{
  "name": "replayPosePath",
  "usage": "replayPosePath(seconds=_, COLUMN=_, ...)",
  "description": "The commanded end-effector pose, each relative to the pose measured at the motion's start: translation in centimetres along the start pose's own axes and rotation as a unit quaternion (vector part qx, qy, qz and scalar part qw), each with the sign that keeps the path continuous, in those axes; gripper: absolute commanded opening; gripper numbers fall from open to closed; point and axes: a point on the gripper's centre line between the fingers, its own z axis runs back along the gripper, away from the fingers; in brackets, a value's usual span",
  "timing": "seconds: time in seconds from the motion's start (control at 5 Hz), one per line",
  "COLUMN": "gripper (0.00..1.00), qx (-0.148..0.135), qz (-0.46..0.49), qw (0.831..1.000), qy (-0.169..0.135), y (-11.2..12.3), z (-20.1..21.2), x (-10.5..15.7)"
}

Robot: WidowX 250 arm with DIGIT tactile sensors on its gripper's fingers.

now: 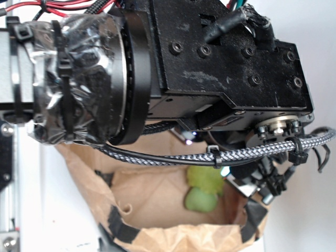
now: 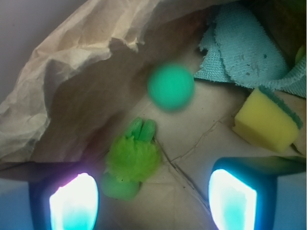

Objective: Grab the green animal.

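The green animal [image 2: 130,160] is a small plush with a shaggy lime tuft, a smooth green body and darker green limbs. It lies on the brown paper floor of a bag, just ahead of my left fingertip [image 2: 74,201]. My gripper [image 2: 153,201] hangs open above the bag floor, nothing between its glowing pads, the toy off to the left of its centre. In the exterior view the green animal [image 1: 203,188] shows inside the bag below the arm; the gripper itself is partly hidden behind the arm and cables.
A teal-green ball [image 2: 171,87] lies beyond the toy. A yellow sponge with a green top [image 2: 267,119] sits at the right, a teal cloth [image 2: 244,50] behind it. The crumpled brown bag wall [image 2: 72,62] rises close on the left, and the bag's rim [image 1: 173,233] shows in the exterior view.
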Motion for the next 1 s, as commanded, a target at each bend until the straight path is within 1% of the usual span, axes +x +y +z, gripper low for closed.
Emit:
replayPosePath(seconds=0.0, gripper=1.0, qx=-0.059, qz=0.019, qw=0.998, qy=-0.004, y=3.0, z=1.6, x=1.1)
replayPosePath(seconds=0.2, gripper=1.0, qx=-0.067, qz=0.017, qw=0.997, qy=-0.031, y=3.6, z=-0.7, x=-0.3)
replayPosePath(seconds=0.4, gripper=1.0, qx=-0.075, qz=0.017, qw=0.996, qy=-0.045, y=3.5, z=-2.4, x=-1.1)
replayPosePath(seconds=0.6, gripper=1.0, qx=-0.079, qz=0.023, qw=0.995, qy=-0.063, y=2.2, z=-4.1, x=-1.3)
replayPosePath(seconds=0.8, gripper=1.0, qx=-0.078, qz=0.027, qw=0.993, qy=-0.079, y=0.4, z=-4.7, x=-1.7)
